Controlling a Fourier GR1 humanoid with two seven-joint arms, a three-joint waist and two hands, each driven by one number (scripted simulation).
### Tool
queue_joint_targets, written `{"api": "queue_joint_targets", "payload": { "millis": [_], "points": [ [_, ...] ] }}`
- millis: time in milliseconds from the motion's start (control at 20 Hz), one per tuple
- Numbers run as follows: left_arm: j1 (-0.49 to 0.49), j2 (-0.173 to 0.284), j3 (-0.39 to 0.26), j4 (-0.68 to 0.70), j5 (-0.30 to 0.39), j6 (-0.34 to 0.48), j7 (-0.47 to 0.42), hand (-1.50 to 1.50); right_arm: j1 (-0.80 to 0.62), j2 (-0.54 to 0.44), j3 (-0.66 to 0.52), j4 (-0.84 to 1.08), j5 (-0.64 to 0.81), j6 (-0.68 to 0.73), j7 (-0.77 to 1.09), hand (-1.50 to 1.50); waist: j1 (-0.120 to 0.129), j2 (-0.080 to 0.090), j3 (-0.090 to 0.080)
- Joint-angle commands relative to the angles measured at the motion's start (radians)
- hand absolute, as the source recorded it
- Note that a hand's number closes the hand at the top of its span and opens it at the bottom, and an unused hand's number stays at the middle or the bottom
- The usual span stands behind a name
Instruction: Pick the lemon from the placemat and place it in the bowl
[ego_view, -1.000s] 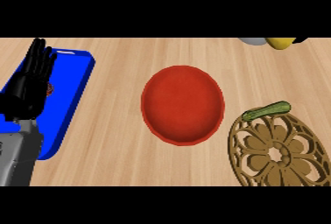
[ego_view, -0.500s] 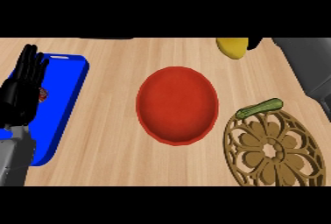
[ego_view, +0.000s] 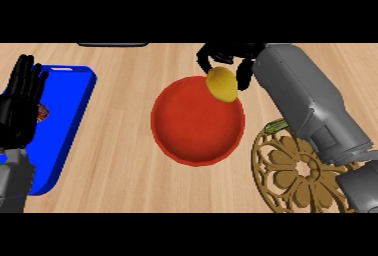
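Lemon (ego_view: 221, 84) in right hand (ego_view: 225, 54) (over bowl (ego_view: 196, 132))

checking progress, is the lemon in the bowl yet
Not yet. The lemon is in the right hand, its fingers curled round it, at the far rim of the red bowl, whose inside shows nothing.

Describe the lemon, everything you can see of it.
The lemon is a plain yellow oval with a smooth, even skin, its long axis running roughly up and down the head view. The right hand holds it from above: black fingers curl round its upper end and down its right side, hiding that part. Its lower half overlaps the upper right rim of the red bowl. It appears to be held at the rim rather than lying inside, though its height cannot be judged from this view.
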Motion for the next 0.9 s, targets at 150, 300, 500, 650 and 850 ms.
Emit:
{"api": "queue_joint_targets", "payload": {
  "millis": [150, 300, 500, 650, 850],
  "points": [
    [0.005, 0.030, 0.032, -0.012, 0.018, -0.027, 0.026, 0.00, 0.113, 0.112, 0.025, -0.032, 0.033, -0.039, 0.145, 1.50, -0.005, -0.001, 0.000],
    [0.007, -0.004, 0.000, -0.044, -0.009, 0.008, 0.041, 0.00, 0.141, 0.179, 0.012, 0.031, 0.026, -0.049, 0.193, -1.50, 0.007, 0.005, 0.000],
    [-0.027, 0.012, 0.016, -0.032, -0.009, 0.014, 0.068, 0.00, 0.143, 0.186, -0.045, 0.041, -0.043, 0.085, 0.156, -1.50, -0.001, 0.003, 0.001],
    [0.029, -0.032, -0.018, -0.019, -0.041, 0.011, -0.016, 0.00, 0.126, 0.180, -0.122, 0.064, -0.120, 0.146, 0.131, -1.50, 0.004, 0.006, 0.000],
    [-0.016, -0.015, -0.003, -0.047, -0.006, 0.002, 0.051, 0.00, 0.137, 0.187, -0.231, 0.079, -0.214, 0.044, 0.115, -1.50, 0.021, 0.014, 0.001]
  ]
}}
